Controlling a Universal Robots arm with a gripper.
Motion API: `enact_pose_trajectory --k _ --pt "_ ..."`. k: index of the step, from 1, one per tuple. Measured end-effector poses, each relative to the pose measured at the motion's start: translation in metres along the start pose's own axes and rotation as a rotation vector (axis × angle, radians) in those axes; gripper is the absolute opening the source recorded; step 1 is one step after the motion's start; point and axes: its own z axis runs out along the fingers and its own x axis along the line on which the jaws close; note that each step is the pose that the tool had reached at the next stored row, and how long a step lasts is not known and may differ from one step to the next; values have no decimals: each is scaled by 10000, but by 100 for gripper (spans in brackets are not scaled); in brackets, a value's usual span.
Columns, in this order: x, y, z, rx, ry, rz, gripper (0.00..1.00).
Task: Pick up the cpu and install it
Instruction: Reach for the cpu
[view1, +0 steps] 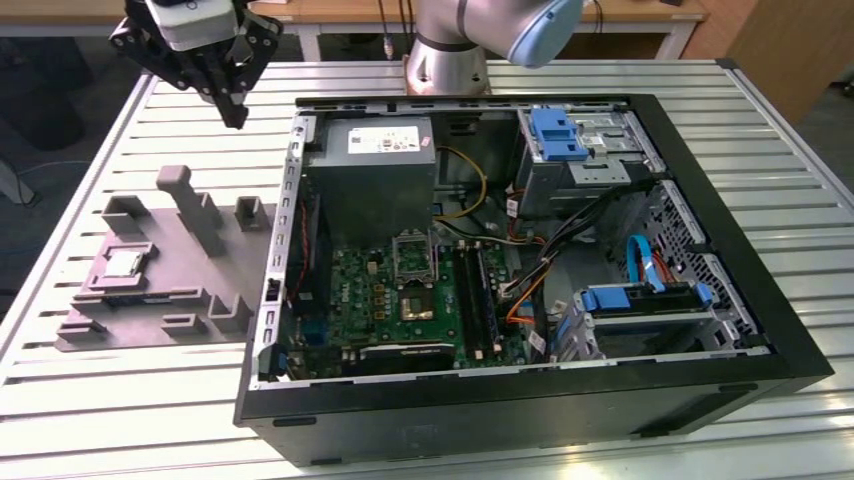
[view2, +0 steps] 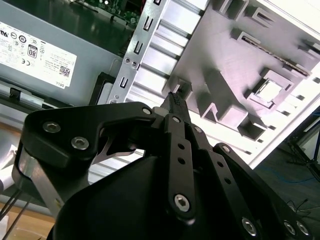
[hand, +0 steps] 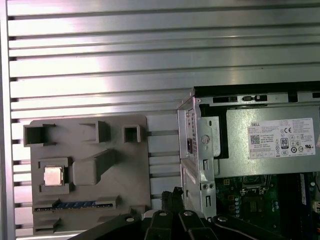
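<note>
Tool (hand: 175, 194) apart from cpu (hand: 53, 176) in grey tray (hand: 125, 170)

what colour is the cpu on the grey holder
Silvery-grey with a pale rim; the cpu shows best in the first wrist view.

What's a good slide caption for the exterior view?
Gripper hovers over the table; cpu sits in grey holder beside computer case.
</note>
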Motion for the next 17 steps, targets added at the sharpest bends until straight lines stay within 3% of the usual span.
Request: enact_pose_trajectory --k 17 --pt "44 -3 1 0 0 0 11"
